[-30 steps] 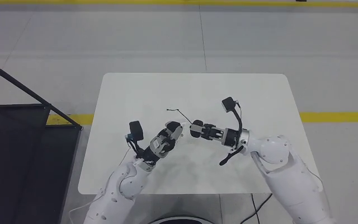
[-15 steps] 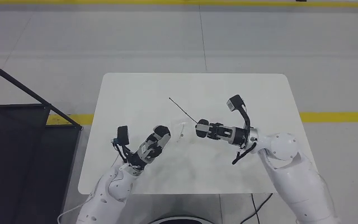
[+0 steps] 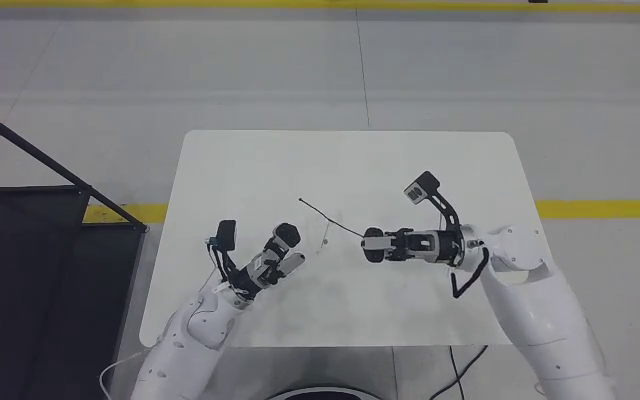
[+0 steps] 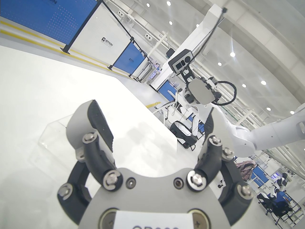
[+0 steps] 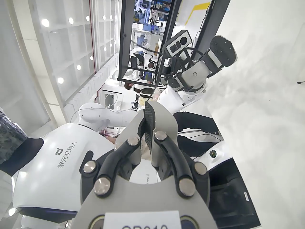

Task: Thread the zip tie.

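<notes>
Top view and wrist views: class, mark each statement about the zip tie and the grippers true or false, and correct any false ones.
1. The right gripper is shut on the zip tie. True.
2. The left gripper grips the tie's far end. False: it is open, holds nothing and is apart from the tie.
3. The zip tie is closed into a loop. False: it is a nearly straight strip sticking out from the right gripper, with its far end free.
4. Both grippers are over a white table. True.
</notes>
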